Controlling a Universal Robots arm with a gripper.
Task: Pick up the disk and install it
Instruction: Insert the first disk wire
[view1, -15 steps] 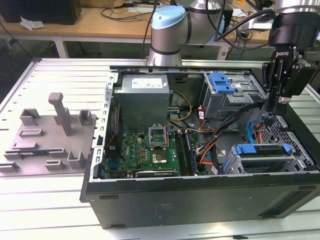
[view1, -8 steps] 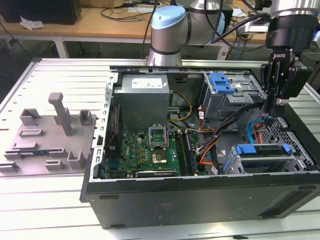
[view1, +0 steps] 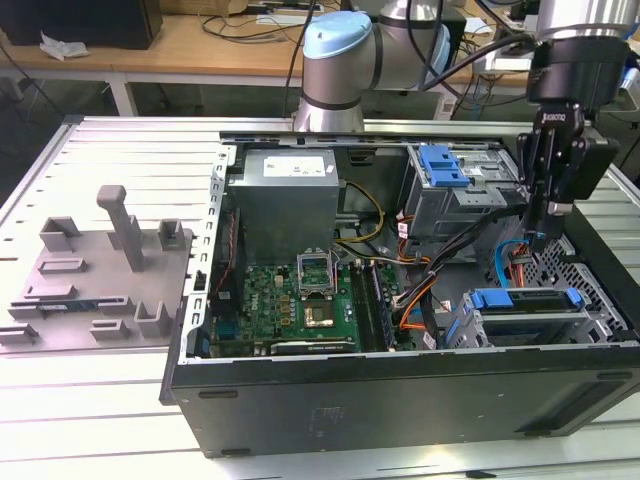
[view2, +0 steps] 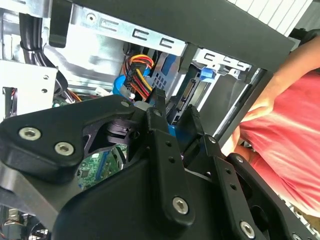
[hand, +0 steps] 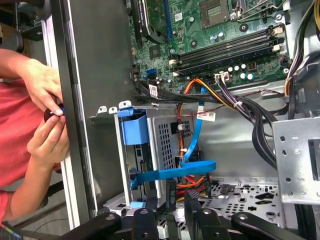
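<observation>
Over case corner, gripper is hovering w/ fingers apart, holding nothing; disk is sitting in bay inside case, prob seated – install approx done

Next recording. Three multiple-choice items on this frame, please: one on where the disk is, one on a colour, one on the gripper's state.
1. Where is the disk?
A. On the grey fixture tray.
B. In a bay inside the computer case.
C. Held in the gripper.

2. What colour is its carrier rail?
A. Red.
B. Yellow.
C. Blue.

3. How is the gripper?
A. Open, over the case.
B. Shut on the disk.
C. Shut on a cable.

Key: 1 B, it sits low in the case at the exterior view's right; 2 C, the rail is bright blue; 3 A, its fingers stand apart in both wrist views.
</observation>
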